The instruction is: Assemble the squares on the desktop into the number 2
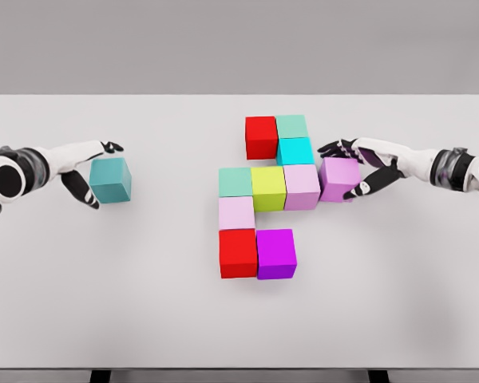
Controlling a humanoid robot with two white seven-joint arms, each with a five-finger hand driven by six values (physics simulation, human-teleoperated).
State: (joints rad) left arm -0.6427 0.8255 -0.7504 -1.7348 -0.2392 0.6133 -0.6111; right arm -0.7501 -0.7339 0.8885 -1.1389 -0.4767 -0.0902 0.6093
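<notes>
Lilac cube (338, 177) square to assembly (265, 199)

You have nine cubes clustered mid-counter: a red cube (261, 136) touching a sea-green cube (291, 126), a cyan cube (295, 151) below that; a row of mint cube (235, 182), yellow-green cube (268, 187), pale pink cube (302, 186); then a light pink cube (236, 212), a second red cube (238, 252), a magenta cube (276, 253). An orchid cube (338, 178) sits at the row's right end. A teal cube (111, 179) lies well apart, left.
</notes>
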